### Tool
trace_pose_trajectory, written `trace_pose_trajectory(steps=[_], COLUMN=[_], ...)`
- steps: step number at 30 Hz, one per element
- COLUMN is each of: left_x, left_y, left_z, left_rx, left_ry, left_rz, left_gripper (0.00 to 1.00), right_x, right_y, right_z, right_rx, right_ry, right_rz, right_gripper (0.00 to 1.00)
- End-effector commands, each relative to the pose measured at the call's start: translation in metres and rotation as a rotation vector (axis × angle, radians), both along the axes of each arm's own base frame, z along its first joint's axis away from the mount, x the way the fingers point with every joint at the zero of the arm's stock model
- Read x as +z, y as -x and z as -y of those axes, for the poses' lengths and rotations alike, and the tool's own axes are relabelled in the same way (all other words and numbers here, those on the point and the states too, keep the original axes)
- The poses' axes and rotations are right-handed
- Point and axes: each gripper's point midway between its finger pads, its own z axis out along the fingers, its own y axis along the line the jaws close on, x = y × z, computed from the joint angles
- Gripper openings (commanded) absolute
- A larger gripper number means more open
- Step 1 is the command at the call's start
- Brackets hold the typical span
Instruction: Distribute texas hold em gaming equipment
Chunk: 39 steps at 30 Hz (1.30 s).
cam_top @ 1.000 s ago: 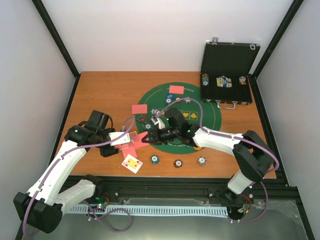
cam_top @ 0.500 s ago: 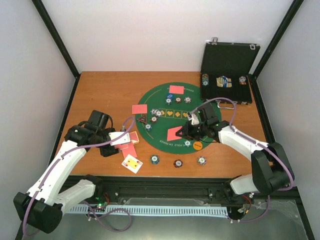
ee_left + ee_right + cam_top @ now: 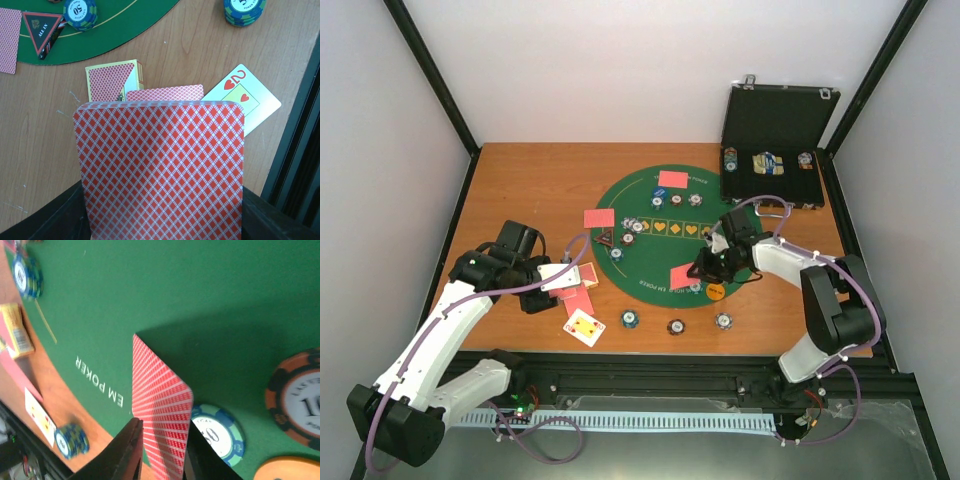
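Cardboard printed with fine red diamonds fills the lower middle of the left wrist view. The left jaws are closed on a round-cornered deck of red-backed cards (image 3: 160, 170) over the wood-grain surface (image 3: 520, 190), left of the mat, unchanged from before. The right jaws pinch one red-backed card (image 3: 160, 410), tilted above the round green felt mat (image 3: 150, 290) beside a ridged green-and-white chip (image 3: 217, 432). This card has moved right and nearer within the last second.
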Motion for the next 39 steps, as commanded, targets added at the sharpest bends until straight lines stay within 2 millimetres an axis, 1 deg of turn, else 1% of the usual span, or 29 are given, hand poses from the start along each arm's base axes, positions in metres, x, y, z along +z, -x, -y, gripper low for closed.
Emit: trace_pose_trajectory(steps=[1,2,6,11,12,14,16,17,20,23,25,26,30,34,39], left_x=[0.012,0.012,0.013,0.012,0.013,0.013,0.012,0.013,0.013,0.012,0.013,0.012,0.013,0.014,0.016], left_y=[-0.003,-0.004,-0.004,-0.004,-0.003,-0.004,-0.004,-0.004,-0.004,-0.005,-0.006,-0.006,-0.007,-0.008,-0.008], left_z=[0.003,0.003,0.003,0.003,0.003,0.003,0.003,0.003,0.004,0.004,0.004,0.004,0.004,0.004,0.004], left_rx=[-0.022,-0.023,-0.023,-0.023,-0.022,-0.023,-0.022,-0.022,-0.021,-0.019,-0.015,-0.015,-0.013,-0.012,-0.012], left_ry=[0.011,0.011,0.013,0.012,0.012,0.011,0.012,0.013,0.015,0.015,0.015,0.016,0.014,0.013,0.019], left_rz=[0.031,0.032,0.031,0.029,0.030,0.033,0.032,0.033,0.035,0.035,0.035,0.034,0.036,0.038,0.039], left_gripper=[0.31,0.31,0.31,0.31,0.31,0.31,0.31,0.31,0.31,0.31,0.31,0.31,0.31,0.31,0.31], right_x=[0.006,0.009,0.020,0.034,0.038,0.055,0.075,0.084,0.106,0.119,0.125,0.127,0.138,0.147,0.139], right_y=[-0.014,-0.016,-0.022,-0.028,-0.029,-0.029,-0.026,-0.023,-0.008,0.011,0.024,0.034,0.058,0.075,0.092], right_z=[0.015,0.018,0.029,0.046,0.047,0.041,0.024,0.014,-0.028,-0.074,-0.103,-0.119,-0.166,-0.199,-0.232], right_rx=[-0.005,-0.008,-0.022,-0.055,-0.062,-0.076,-0.075,-0.067,-0.007,0.074,0.125,0.156,0.248,0.313,0.371], right_ry=[0.112,0.128,0.200,0.300,0.299,0.244,0.136,0.078,-0.082,-0.200,-0.272,-0.305,-0.412,-0.473,-0.494], right_rz=[0.065,0.076,0.117,0.154,0.163,0.199,0.229,0.242,0.252,0.244,0.231,0.210,0.191,0.183,0.141], right_gripper=[0.28,0.30,0.35,0.46,0.49,0.53,0.54,0.58,0.64,0.69,0.69,0.69,0.69,0.70,0.69])
